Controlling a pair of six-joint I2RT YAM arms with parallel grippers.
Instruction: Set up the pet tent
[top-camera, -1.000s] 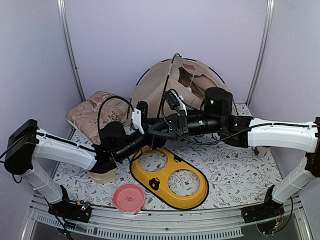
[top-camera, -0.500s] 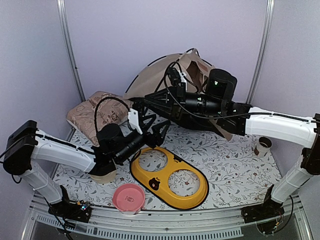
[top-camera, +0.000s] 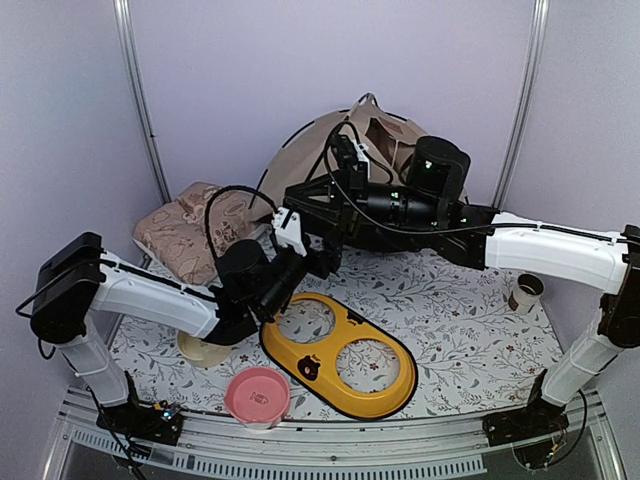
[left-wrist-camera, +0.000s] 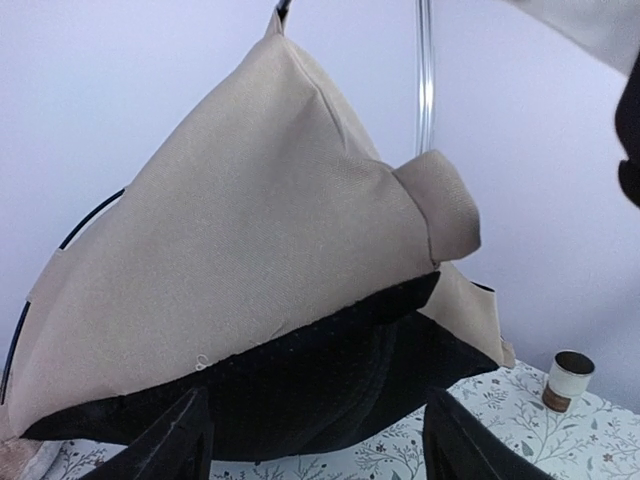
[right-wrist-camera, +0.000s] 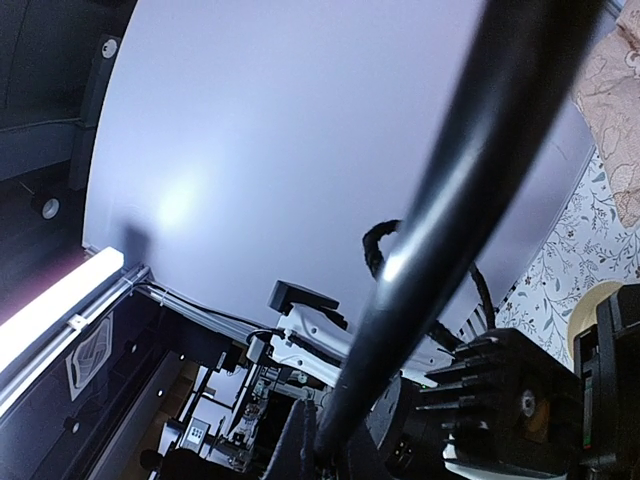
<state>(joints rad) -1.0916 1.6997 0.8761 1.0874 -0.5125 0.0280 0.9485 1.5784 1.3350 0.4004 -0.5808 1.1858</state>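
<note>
Beige fabric is filling the back of the patterned table cover (top-camera: 480, 340): the pet tent (top-camera: 305, 160) is sitting tipped near the rear wall, just right of the floral pillow (top-camera: 185, 235). In the left wrist view its black underside is showing, raised off the surface on the near side, so it is not standing squarely yet. Both arms are reaching in over the yellow tray (top-camera: 340, 350). The right gripper (right-wrist-camera: 322, 445) is holding the tent by a black pole (right-wrist-camera: 450, 200), which is running down between its fingers; they appear to be clamped on it. The left gripper (left-wrist-camera: 320, 440) is hovering in front of the lifted base with its fingers wide apart and nothing between them. The step in hand looks like righting the tent and settling its floor flat. The next move is probably calling for the left gripper to take the black base hem while the right is lowering the pole gently, since thin poles spring and the fabric slips.
</note>
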